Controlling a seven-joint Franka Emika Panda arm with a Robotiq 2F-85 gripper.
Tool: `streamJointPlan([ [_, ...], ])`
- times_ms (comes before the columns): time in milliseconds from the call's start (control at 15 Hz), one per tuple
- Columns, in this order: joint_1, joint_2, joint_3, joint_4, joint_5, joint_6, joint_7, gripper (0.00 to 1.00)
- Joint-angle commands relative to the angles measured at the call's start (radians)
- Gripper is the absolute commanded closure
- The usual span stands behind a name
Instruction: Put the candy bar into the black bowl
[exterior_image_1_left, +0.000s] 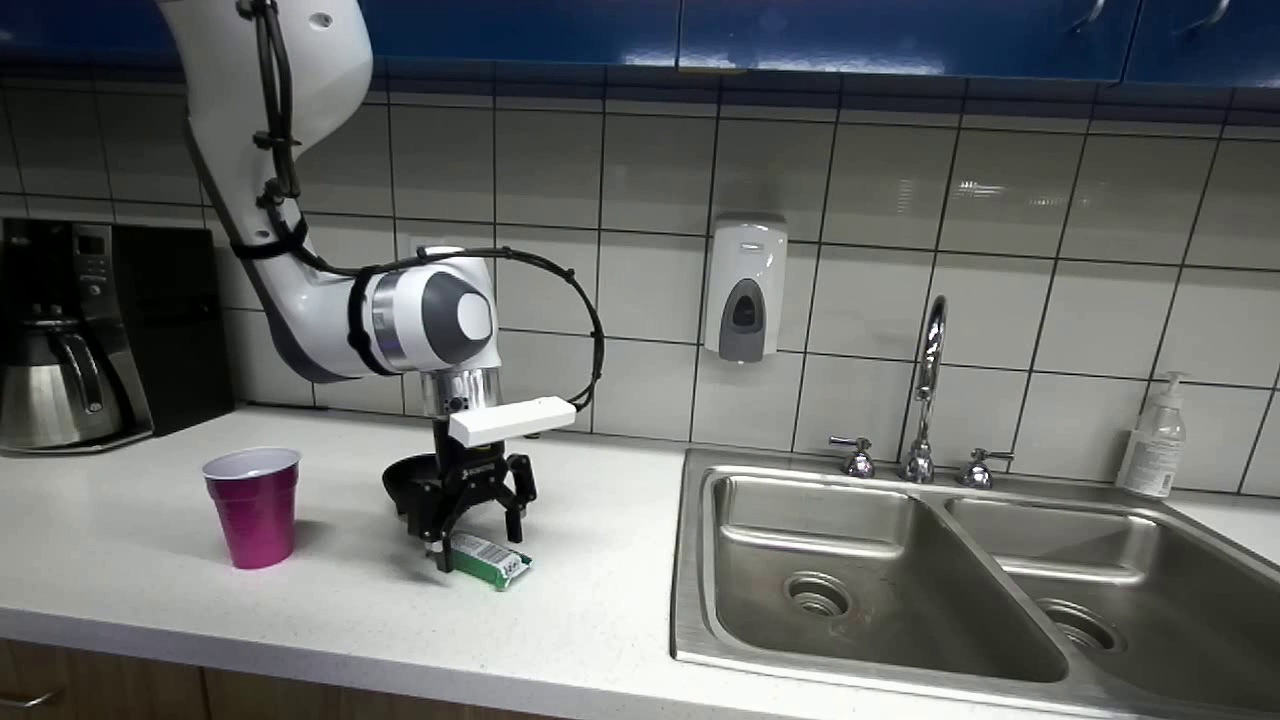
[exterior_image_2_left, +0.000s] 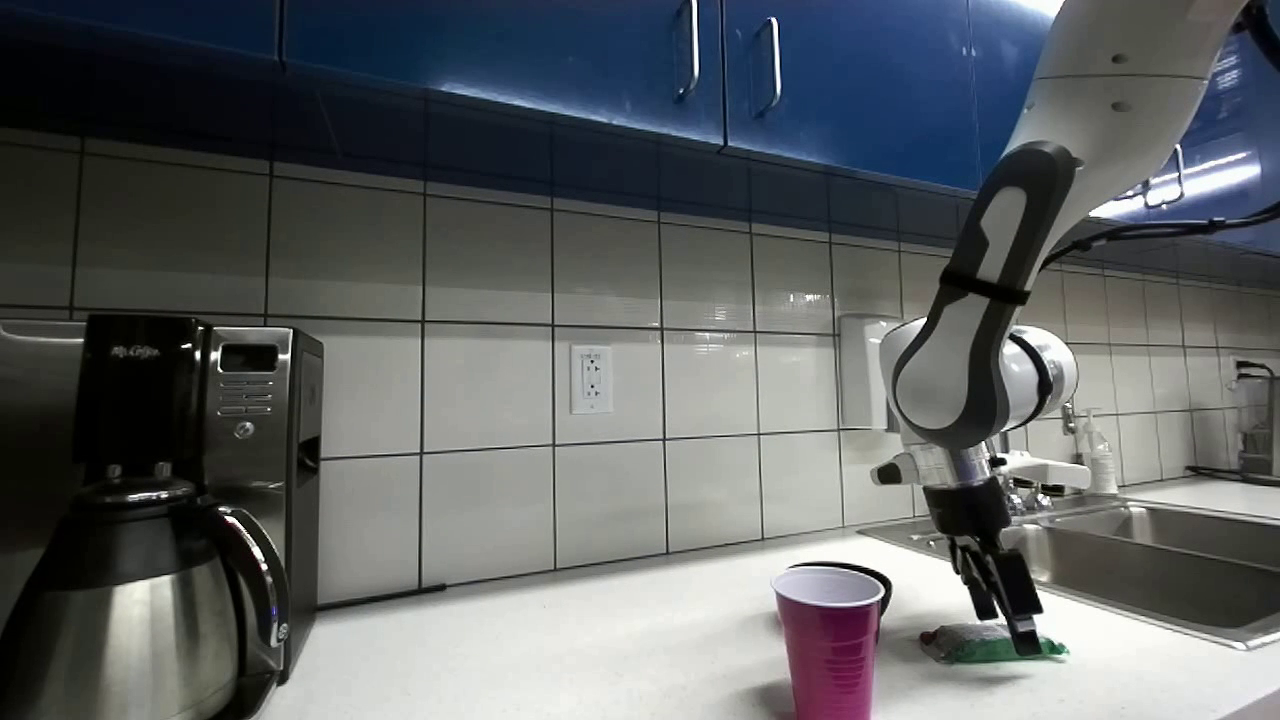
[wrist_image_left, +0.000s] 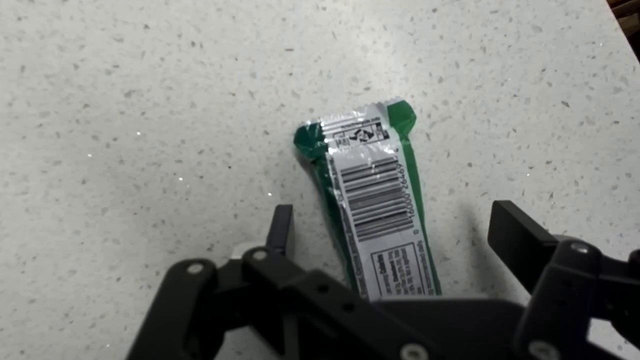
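Note:
The candy bar (exterior_image_1_left: 490, 560), in a green and white wrapper, lies flat on the counter in both exterior views (exterior_image_2_left: 975, 645). In the wrist view the candy bar (wrist_image_left: 377, 200) runs between the fingers, barcode up, its near end hidden by the gripper. My gripper (exterior_image_1_left: 480, 548) is open and points down over the bar; it also shows in an exterior view (exterior_image_2_left: 1005, 628). In the wrist view the gripper's fingers (wrist_image_left: 392, 215) stand apart on either side of the bar, with gaps. The black bowl (exterior_image_1_left: 408, 485) stands behind the gripper, partly hidden; in an exterior view (exterior_image_2_left: 884, 590) the cup mostly covers it.
A magenta cup (exterior_image_1_left: 255, 515) stands upright beside the bowl, also in an exterior view (exterior_image_2_left: 830, 640). A steel double sink (exterior_image_1_left: 690, 570) with a faucet (exterior_image_1_left: 930, 380) is set into the counter (exterior_image_1_left: 600, 600). A coffee maker (exterior_image_2_left: 265, 400) stands at the far end by the tiled wall.

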Motion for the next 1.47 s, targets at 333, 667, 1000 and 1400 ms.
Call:
streamJointPlan([
  [333, -0.024, 0.001, 0.024, -0.008, -0.003, 0.045, -0.022, 0.00],
  [667, -0.026, 0.004, 0.022, -0.012, -0.006, 0.064, -0.031, 0.00],
  [1000, -0.028, 0.003, 0.021, -0.013, -0.008, 0.063, -0.053, 0.40],
  [1400, -0.034, 0.000, 0.019, -0.013, -0.006, 0.063, -0.059, 0.83],
])
